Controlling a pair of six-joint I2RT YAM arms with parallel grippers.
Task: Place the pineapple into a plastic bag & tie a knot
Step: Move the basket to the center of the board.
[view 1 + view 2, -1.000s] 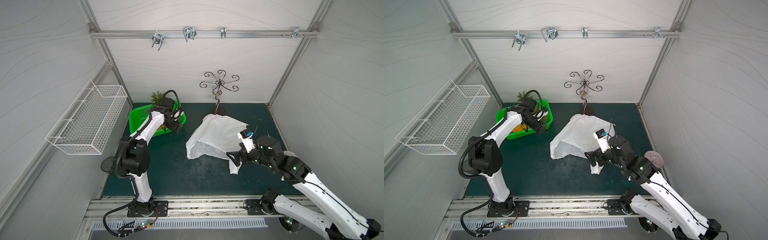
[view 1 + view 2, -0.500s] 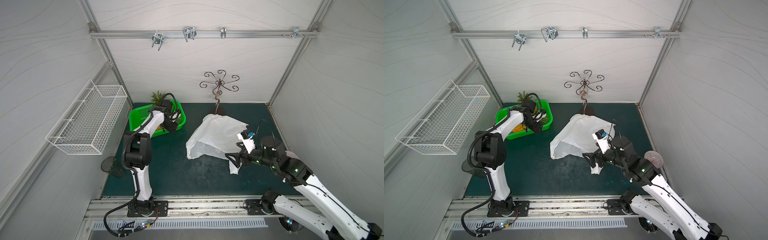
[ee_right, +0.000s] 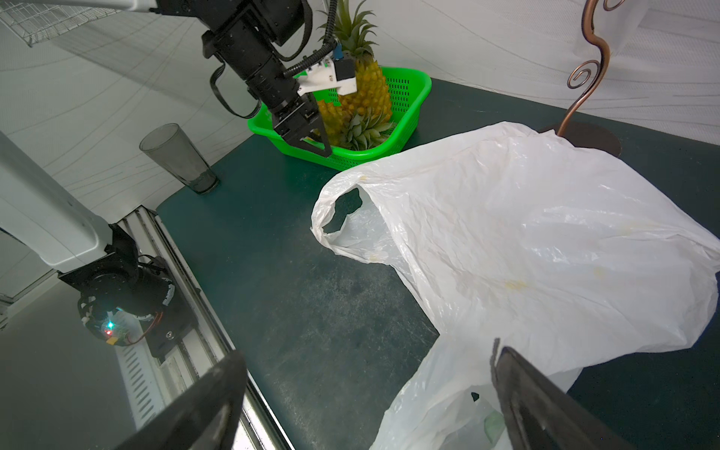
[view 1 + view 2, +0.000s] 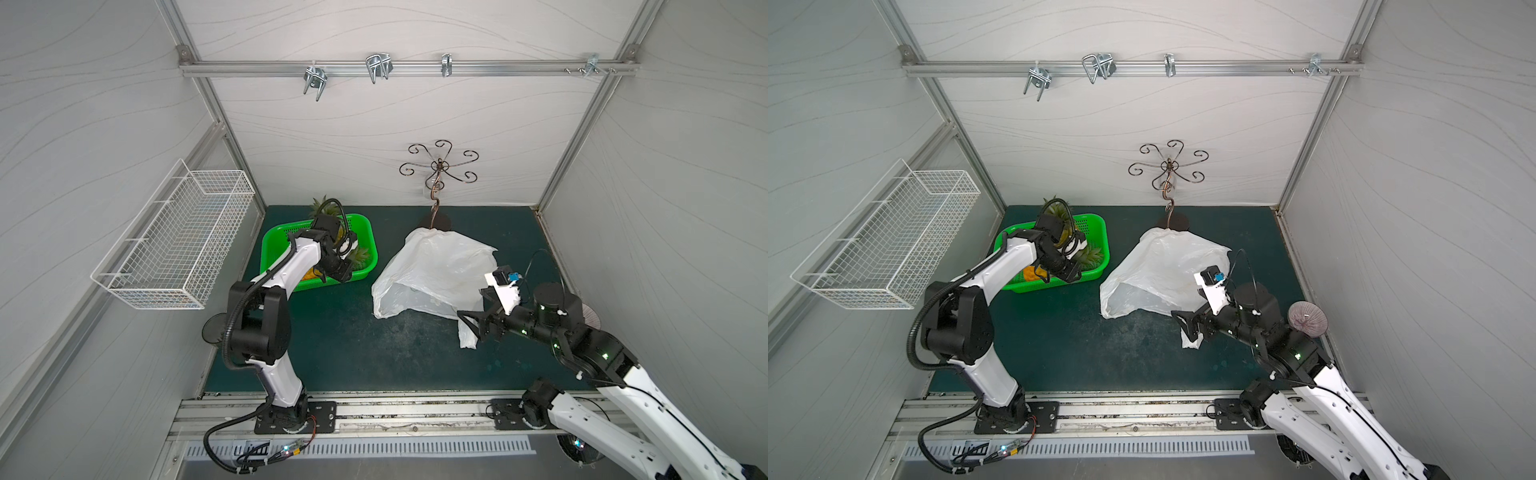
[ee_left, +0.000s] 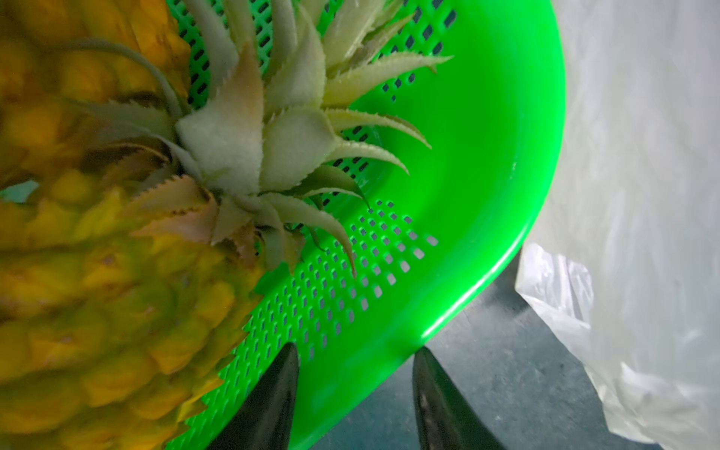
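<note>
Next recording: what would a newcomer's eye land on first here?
The bright green basket at the back-left corner of the dark mat, with an upright pineapple standing in it and the left gripper half open astride its near rim. Next, the white plastic bag sprawled mid-mat below the curly copper hook stand, with the right gripper open over its near end.

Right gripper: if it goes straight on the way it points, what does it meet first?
Likely the plastic bag: its near handle flap lies between the open jaws of the right gripper. Otherwise the dark mat; depth is unclear.
</note>
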